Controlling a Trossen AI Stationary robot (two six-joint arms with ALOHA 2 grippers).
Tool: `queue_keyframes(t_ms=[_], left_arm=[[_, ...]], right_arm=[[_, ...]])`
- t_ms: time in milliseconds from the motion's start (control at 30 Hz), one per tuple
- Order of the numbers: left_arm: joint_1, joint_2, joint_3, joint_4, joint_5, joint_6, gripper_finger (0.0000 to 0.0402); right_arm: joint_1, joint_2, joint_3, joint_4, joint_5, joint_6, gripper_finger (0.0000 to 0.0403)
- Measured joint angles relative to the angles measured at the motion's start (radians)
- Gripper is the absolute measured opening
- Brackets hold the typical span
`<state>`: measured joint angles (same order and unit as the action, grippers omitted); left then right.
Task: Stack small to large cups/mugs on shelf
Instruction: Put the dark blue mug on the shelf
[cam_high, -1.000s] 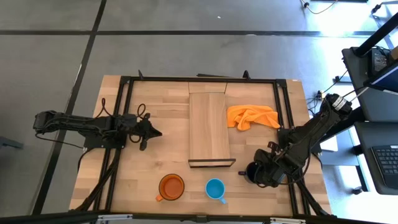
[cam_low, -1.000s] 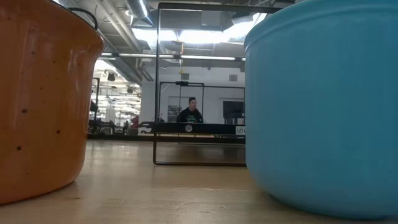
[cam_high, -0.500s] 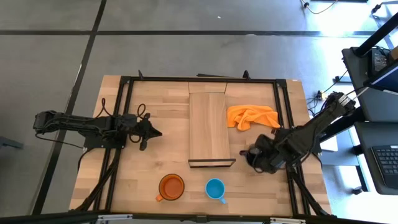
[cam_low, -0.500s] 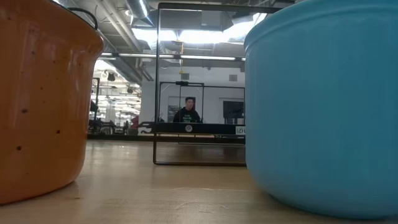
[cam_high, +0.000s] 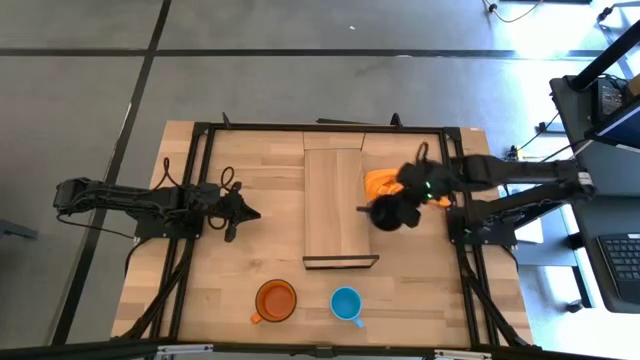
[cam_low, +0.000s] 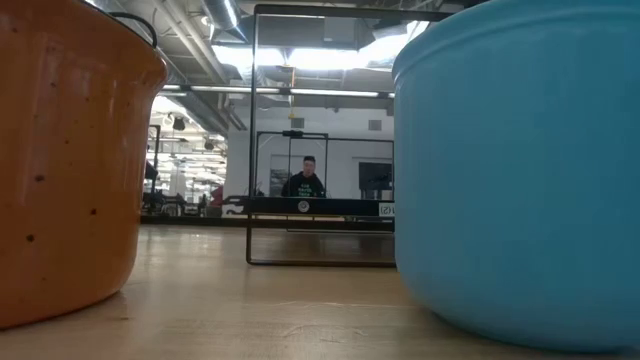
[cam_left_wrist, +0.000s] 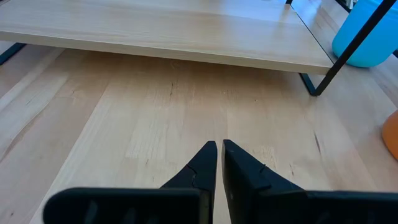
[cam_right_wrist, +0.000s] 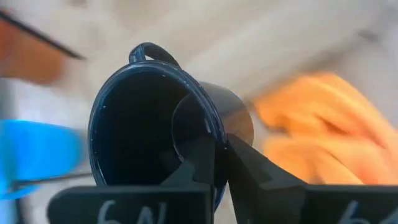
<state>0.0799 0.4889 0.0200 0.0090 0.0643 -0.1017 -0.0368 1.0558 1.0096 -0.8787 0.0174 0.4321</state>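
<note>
My right gripper (cam_high: 398, 208) is shut on the dark navy mug (cam_high: 383, 215), just right of the shelf (cam_high: 335, 205) and in front of the orange cloth (cam_high: 405, 185). The mug's handle (cam_high: 362, 209) points toward the shelf. The orange mug (cam_high: 275, 298) and the bright blue mug (cam_high: 347, 303) stand upright on their bases near the table's front edge. My left gripper (cam_high: 250, 213) is shut and empty, left of the shelf, low over the tabletop; it also shows in the left wrist view (cam_left_wrist: 219, 155). My right gripper pinches the navy mug's rim (cam_right_wrist: 219, 142) on the side opposite the handle (cam_right_wrist: 149, 53), one finger inside the mug (cam_right_wrist: 200, 158) and one outside (cam_right_wrist: 244, 163). The fingers come from the table's right side. The mug is carried clear of the table, its mouth toward the wrist.
The orange cloth lies crumpled on the table right of the shelf's far half. A dark metal frame (cam_high: 200, 200) runs around the tabletop. In the low view the orange mug (cam_low: 60, 160) and blue mug (cam_low: 520, 170) flank the shelf's frame (cam_low: 320, 140); a person stands far behind.
My right gripper has carried the navy mug from the table's near right corner toward the far edge and the left, up to the shelf's right side. The mug has stayed in the shut fingers throughout.
</note>
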Motion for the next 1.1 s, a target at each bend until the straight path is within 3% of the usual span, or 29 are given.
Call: queue_keyframes(t_ms=[100, 267, 467, 733, 967, 1100], left_arm=[[0.000, 0.000, 0.000, 0.000, 0.000, 0.000, 0.0020], [0.000, 0.000, 0.000, 0.000, 0.000, 0.000, 0.0020], [0.000, 0.000, 0.000, 0.000, 0.000, 0.000, 0.0020], [0.000, 0.000, 0.000, 0.000, 0.000, 0.000, 0.0020], [0.000, 0.000, 0.000, 0.000, 0.000, 0.000, 0.0020], [0.000, 0.000, 0.000, 0.000, 0.000, 0.000, 0.0020]], right_arm=[[-0.119, 0.075, 0.006, 0.042, -0.183, -0.136, 0.0024], [-0.251, 0.230, 0.076, 0.010, -0.284, -0.383, 0.0024], [-0.355, 0.385, 0.258, 0.009, -0.369, -0.540, 0.0025], [-0.377, 0.618, 0.490, -0.171, -0.489, -0.733, 0.0023], [-0.340, 0.714, 0.501, -0.175, -0.499, -0.775, 0.0023], [-0.309, 0.736, 0.501, -0.123, -0.502, -0.711, 0.0025]])
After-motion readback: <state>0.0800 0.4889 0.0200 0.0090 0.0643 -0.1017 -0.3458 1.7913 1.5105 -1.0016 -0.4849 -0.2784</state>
